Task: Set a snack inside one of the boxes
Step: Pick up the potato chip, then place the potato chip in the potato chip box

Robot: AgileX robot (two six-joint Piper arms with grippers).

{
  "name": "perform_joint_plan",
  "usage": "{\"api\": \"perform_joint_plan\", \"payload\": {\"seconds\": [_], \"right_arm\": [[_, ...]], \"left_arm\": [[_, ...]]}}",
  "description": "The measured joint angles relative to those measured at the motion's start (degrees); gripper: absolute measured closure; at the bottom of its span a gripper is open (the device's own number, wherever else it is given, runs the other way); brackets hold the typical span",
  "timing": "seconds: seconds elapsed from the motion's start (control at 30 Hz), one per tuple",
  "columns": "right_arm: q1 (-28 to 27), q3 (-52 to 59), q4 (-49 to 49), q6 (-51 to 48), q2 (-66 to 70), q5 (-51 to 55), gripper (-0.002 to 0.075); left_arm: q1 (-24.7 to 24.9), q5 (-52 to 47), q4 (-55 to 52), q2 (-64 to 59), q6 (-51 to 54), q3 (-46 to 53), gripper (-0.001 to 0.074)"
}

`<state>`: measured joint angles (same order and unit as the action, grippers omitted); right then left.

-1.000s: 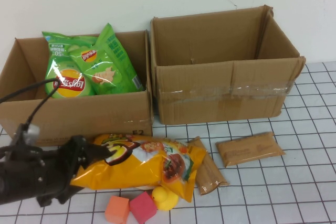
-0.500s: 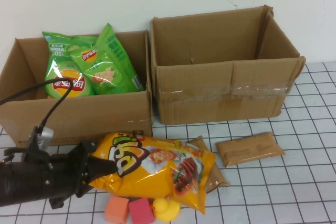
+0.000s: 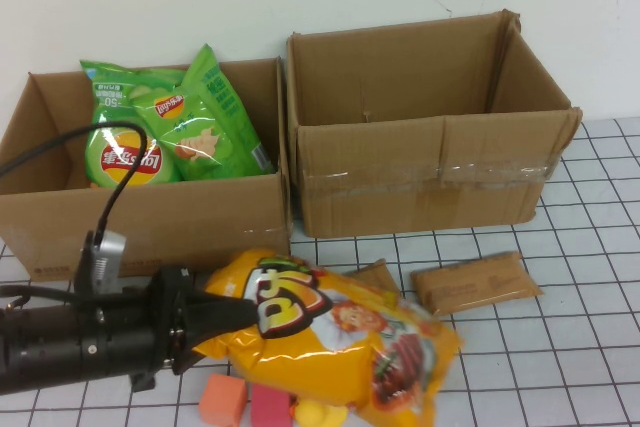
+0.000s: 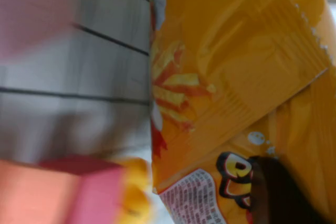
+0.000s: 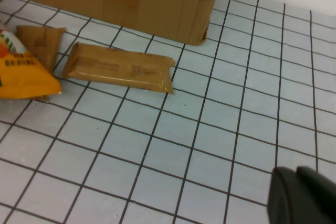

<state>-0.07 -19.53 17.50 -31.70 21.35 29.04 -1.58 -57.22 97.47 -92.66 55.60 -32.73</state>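
Nearest the camera, the left claw [image 3: 215,312] is clamped on the left end of the orange chip bag [image 3: 335,332], which hangs tilted off the gridded surface [image 3: 560,347], its long axis running from the claw down toward the robot's right. Under the bag sit an orange cube [image 3: 222,399], a pink cube [image 3: 268,405] and a yellow duck [image 3: 318,413], the last two partly hidden by it. The bag's lettering is large and cartoonish, but I cannot read it in either the high or the left wrist view.

Just past the bag lie two brown snack packets: one [image 3: 372,275] half tucked behind it, the other [image 3: 475,283] lying flat and well clear. Their print is too faint to read.

The right claw [image 5: 299,198] shows only as a dark tip in its own wrist view, parked off to the right; whether it is apart or together I cannot tell.

Both boxes lie beyond the bag. The left box [image 3: 150,222] is directly behind the left claw and nearer; it already holds two green Lay's bags [image 3: 165,132], the red-and-yellow logo plain. The right box [image 3: 430,182] looks empty. A lift and forward reach should likely suffice.
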Motion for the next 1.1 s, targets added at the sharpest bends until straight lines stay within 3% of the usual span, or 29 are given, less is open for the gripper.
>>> {"api": "perform_joint_plan", "payload": {"seconds": [0.17, 0.53, 0.87, 1.1], "right_arm": [[0.0, 0.0, 0.0, 0.0, 0.0, 0.0, 0.0729], [0.0, 0.0, 0.0, 0.0, 0.0, -0.33, 0.0729], [0.0, 0.0, 0.0, 0.0, 0.0, -0.32, 0.0729], [0.0, 0.0, 0.0, 0.0, 0.0, -0.32, 0.0729]], "left_arm": [[0.0, -7.02, -0.12, 0.0, 0.83, 0.0, 0.0644], [0.0, -7.25, -1.03, 2.55, -0.39, -3.5, 0.0644], [0.0, -8.83, -1.62, 8.03, -7.0, -24.21, 0.0644], [-0.41, -2.75, -1.91, 8.03, -8.51, -35.46, 0.0644]]}}
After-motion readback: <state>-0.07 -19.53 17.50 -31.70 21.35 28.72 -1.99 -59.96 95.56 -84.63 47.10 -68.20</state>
